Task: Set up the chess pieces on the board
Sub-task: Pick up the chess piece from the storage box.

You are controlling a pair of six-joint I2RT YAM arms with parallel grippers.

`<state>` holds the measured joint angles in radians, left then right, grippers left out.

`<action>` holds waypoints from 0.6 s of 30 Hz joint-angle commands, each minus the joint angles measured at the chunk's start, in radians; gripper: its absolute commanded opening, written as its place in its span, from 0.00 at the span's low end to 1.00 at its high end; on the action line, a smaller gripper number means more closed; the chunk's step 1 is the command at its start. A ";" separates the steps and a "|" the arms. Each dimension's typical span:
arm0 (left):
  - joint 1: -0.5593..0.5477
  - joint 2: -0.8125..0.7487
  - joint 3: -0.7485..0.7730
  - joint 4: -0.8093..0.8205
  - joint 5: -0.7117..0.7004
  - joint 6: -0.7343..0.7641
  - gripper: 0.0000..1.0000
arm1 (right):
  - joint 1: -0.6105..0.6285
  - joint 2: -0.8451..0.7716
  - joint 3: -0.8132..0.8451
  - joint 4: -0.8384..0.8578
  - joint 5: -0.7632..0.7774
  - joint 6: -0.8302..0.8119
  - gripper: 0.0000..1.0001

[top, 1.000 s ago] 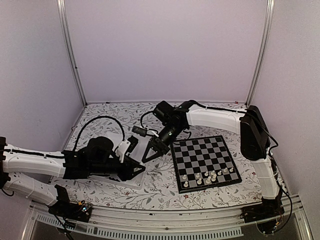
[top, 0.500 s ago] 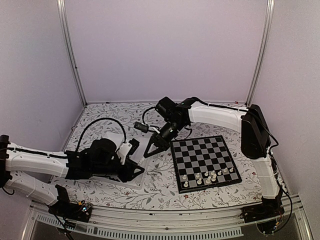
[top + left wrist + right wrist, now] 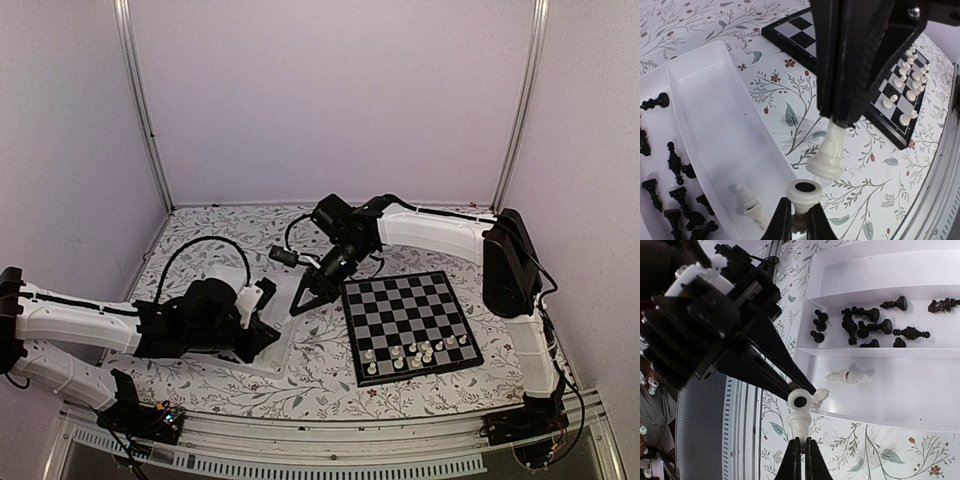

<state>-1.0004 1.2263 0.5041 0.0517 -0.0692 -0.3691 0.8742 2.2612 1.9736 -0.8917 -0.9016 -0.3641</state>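
Note:
My left gripper [image 3: 272,336] is shut on a white chess piece [image 3: 803,193], its round base facing the camera. My right gripper [image 3: 299,306] is shut on another white piece [image 3: 801,423], held by its top. The two pieces nearly touch above the tray's right rim; the right one also shows in the left wrist view [image 3: 830,152], the left one in the right wrist view [image 3: 799,400]. The board [image 3: 400,300] lies to the right, with several white pieces [image 3: 420,352] on its near rows. The clear tray [image 3: 715,110] holds several black pieces [image 3: 675,165] and one white piece [image 3: 751,205] lying flat.
The tray [image 3: 920,390] lies under my left arm, on the floral cloth left of the board. A black cable [image 3: 190,245] loops behind the left arm. Metal frame posts and walls close in the back and sides.
My right gripper has shifted toward the back with its piece. My left gripper has come down slightly. The right stays shut on its piece; the left has just closed on its own.

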 commanded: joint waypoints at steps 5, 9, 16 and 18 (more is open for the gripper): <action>0.017 0.011 0.024 0.000 -0.037 0.007 0.00 | -0.073 -0.215 -0.162 0.008 0.372 -0.094 0.00; 0.024 0.017 0.038 -0.009 -0.070 -0.004 0.00 | -0.073 -0.389 -0.357 0.022 0.578 -0.164 0.00; 0.044 0.037 0.057 -0.010 -0.086 0.006 0.00 | -0.103 -0.676 -0.695 0.011 0.859 -0.256 0.00; 0.049 0.050 0.069 -0.010 -0.084 0.015 0.00 | -0.134 -0.743 -0.781 -0.012 0.869 -0.286 0.00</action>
<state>-0.9726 1.2514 0.5358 0.0391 -0.1390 -0.3691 0.7853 1.6299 1.3197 -0.8707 -0.1856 -0.5682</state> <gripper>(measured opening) 0.087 0.014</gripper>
